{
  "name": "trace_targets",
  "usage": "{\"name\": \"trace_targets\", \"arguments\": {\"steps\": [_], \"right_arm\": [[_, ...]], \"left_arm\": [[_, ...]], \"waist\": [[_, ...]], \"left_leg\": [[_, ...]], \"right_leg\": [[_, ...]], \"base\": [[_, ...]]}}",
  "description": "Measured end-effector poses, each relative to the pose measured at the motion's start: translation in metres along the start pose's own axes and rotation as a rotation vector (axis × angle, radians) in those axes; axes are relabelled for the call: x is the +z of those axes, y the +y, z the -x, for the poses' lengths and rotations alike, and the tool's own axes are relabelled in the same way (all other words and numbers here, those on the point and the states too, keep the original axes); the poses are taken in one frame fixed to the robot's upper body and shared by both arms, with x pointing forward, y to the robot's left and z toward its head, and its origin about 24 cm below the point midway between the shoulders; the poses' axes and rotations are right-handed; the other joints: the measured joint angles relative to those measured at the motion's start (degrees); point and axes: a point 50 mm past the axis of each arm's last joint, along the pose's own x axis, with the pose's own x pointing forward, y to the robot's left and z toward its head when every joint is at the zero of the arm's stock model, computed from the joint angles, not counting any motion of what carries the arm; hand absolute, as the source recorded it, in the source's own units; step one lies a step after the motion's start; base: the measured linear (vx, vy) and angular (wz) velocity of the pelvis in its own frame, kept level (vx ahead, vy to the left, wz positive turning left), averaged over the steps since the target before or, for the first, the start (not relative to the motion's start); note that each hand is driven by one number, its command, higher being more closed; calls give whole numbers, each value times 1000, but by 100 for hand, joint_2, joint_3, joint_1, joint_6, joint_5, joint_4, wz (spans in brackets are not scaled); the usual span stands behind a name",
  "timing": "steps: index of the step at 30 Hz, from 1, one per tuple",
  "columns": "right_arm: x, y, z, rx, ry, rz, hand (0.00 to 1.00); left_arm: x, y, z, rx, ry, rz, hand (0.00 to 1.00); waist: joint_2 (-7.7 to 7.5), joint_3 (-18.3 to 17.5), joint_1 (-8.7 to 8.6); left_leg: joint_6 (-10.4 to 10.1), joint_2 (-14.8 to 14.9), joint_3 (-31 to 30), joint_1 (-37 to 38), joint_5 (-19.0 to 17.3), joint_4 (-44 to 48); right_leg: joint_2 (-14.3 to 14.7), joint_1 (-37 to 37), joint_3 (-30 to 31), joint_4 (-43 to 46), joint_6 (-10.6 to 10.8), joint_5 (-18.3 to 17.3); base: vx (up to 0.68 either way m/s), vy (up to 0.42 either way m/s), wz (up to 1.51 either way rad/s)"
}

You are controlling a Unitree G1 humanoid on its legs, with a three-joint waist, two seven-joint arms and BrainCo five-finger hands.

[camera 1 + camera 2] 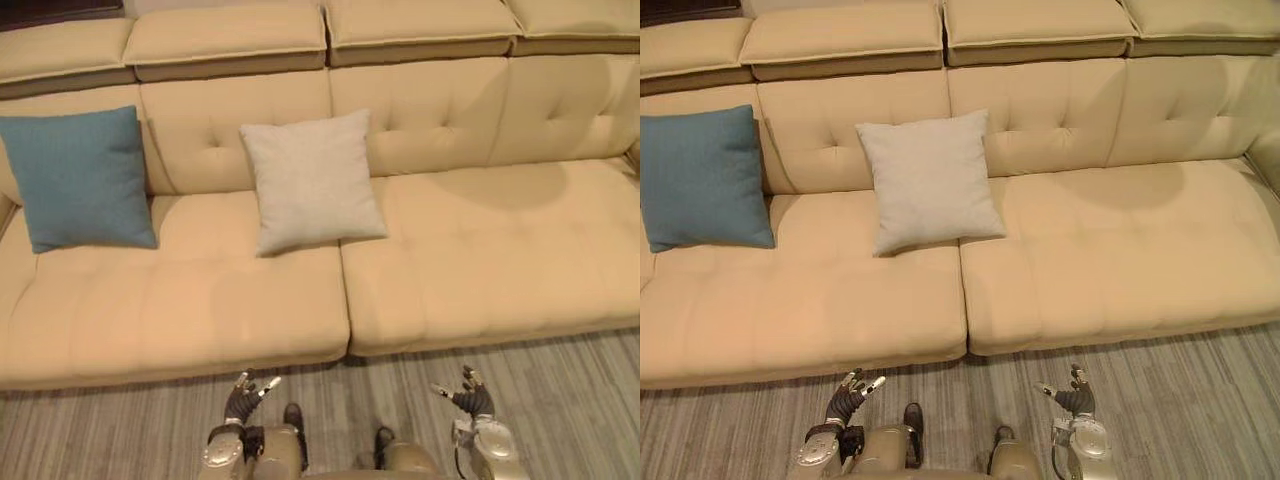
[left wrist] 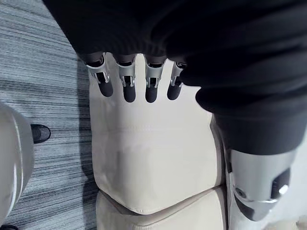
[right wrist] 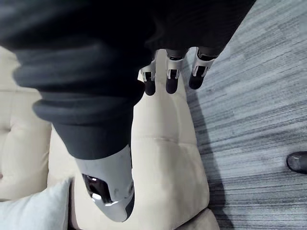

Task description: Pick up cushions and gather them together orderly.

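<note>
A blue cushion [image 1: 80, 178] leans against the backrest at the left end of the beige sofa [image 1: 480, 270]. A light grey cushion [image 1: 312, 180] leans upright near the sofa's middle, a gap of bare seat between the two. My left hand [image 1: 242, 398] hangs low over the floor in front of the sofa, fingers [image 2: 125, 85] relaxed and holding nothing. My right hand [image 1: 470, 396] hangs likewise to the right, fingers [image 3: 171, 80] loose and empty. A corner of the grey cushion [image 3: 33, 211] shows in the right wrist view.
The sofa's right seat [image 1: 1110, 250] is bare. Grey striped carpet [image 1: 570, 400] lies between me and the sofa's front edge.
</note>
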Motion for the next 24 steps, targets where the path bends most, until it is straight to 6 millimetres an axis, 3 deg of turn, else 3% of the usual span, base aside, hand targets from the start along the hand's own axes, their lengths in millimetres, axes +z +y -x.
{"name": "trace_targets", "arguments": {"steps": [5, 6, 7, 8, 9, 10, 11, 12, 14, 15, 16, 17, 18, 19, 20, 21, 22, 23, 24], "right_arm": [[10, 3, -4, 5, -29, -16, 0], [17, 5, -7, 10, -51, -20, 0], [25, 9, -10, 20, -74, -20, 0], [30, 13, -12, 31, -88, -19, 0], [36, 16, -14, 45, -106, -15, 0], [40, 17, -16, 51, -116, -8, 0], [40, 17, -16, 52, -114, -8, 0], [38, 19, -15, 60, -109, 0, 0], [39, 25, -15, 82, -110, 13, 0], [40, 29, -14, 94, -112, 14, 0], [41, 33, -14, 109, -116, 25, 0], [40, 33, -14, 109, -115, 28, 0], [38, 32, -13, 109, -108, 31, 0], [35, 35, -13, 109, -100, 39, 0], [35, 36, -13, 108, -98, 41, 0], [37, 34, -15, 90, -95, 51, 0], [34, 33, -16, 83, -81, 57, 0], [28, 31, -16, 79, -53, 65, 0], [23, 31, -16, 78, -32, 70, 0]], "left_arm": [[11, 2, -2, -1, -44, -9, 0], [14, 2, -2, -3, -59, -10, 0], [19, -1, -3, -8, -78, -8, 0], [22, -1, -3, -9, -89, -6, 0], [24, -2, -4, -12, -98, -7, 0], [29, -6, -5, -27, -118, -7, 0], [30, -7, -5, -31, -122, -8, 0], [31, -9, -5, -35, -123, -10, 0], [29, -9, -5, -41, -119, -17, 0], [31, -10, -5, -43, -122, -20, 0], [31, -11, -6, -47, -118, -23, 0], [31, -12, -6, -52, -113, -23, 0], [34, -15, -8, -58, -118, -22, 0], [38, -17, -10, -60, -127, -21, 0], [38, -20, -10, -67, -127, -21, 0], [38, -28, -10, -92, -128, -26, 0], [37, -31, -9, -100, -124, -25, 0], [33, -32, -8, -97, -108, -21, 0], [30, -32, -8, -91, -101, -21, 0]], "waist": [[51, 8, -21], [75, 35, -35], [133, 57, -51], [135, 68, -52], [198, 136, -66], [294, 193, -151], [320, 205, -172], [371, 177, -179], [408, 153, -167], [405, 138, -165], [438, 146, -173], [469, 154, -178], [548, 145, -175], [566, 164, -152], [583, 175, -126], [577, 254, -63], [541, 292, 15], [484, 345, 109], [421, 392, 180]], "left_leg": [[-5, 128, 605, 157, -172, 100], [-34, 219, 852, 156, -340, 245], [-99, 420, 1293, 160, -581, 386], [-84, 542, 1572, 199, -668, 407], [-102, 676, 2050, 341, -739, 425], [-144, 811, 2616, 596, -776, 354], [-180, 852, 2853, 722, -796, 329], [-293, 970, 3354, 950, -860, 339], [-499, 1141, 4150, 1316, -908, 456], [-561, 1255, 4310, 1500, -935, 637], [-671, 1532, 4255, 1649, -1011, 1084], [-670, 1686, 4194, 1652, -1012, 1362], [-431, 2143, 3763, 1527, -895, 2256], [378, 2417, 2625, 1085, -307, 3418], [418, 2369, 2078, 879, -236, 3797], [9, 1835, 823, 366, -715, 4517], [-118, 1471, 303, 134, -928, 4724], [-138, 996, -235, -141, -1146, 4722], [-112, 713, -493, -394, -1233, 4532]], "right_leg": [[214, -298, 1048, -273, 88, 474], [307, -454, 1329, -324, 117, 647], [411, -658, 1195, -496, 9, 1055], [414, -727, 846, -605, -211, 1142], [277, -817, 9, -608, -579, 1061], [-154, -909, -1569, -349, -982, 817], [-331, -889, -2187, -258, -1140, 758], [-605, -848, -3234, -73, -1370, 666], [-714, -791, -4071, 30, -1324, 695], [-581, -885, -3903, 105, -1127, 828], [-325, -1011, -3449, 243, -951, 892], [-187, -1023, -3313, 287, -921, 854], [136, -992, -2986, 351, -957, 702], [428, -863, -2586, 359, -1060, 532], [504, -798, -2428, 359, -1100, 490], [623, -642, -2002, 387, -1107, 359], [645, -512, -1767, 392, -1092, 300], [648, -268, -1467, 367, -1041, 203], [647, -62, -1273, 330, -969, 119]], "base": [[-49, 56, -113], [-122, 67, -211], [-108, 62, -221], [-118, 19, -234], [-65, 14, -230], [-58, 23, -219], [22, 30, -225], [77, -22, -191], [173, -120, -244], [293, -223, -283], [291, -206, -227], [345, -249, -201], [370, -227, -178], [361, -196, -180], [350, -57, -187], [260, 38, -153], [330, 91, -168], [354, 110, -130], [443, 158, -122]]}}
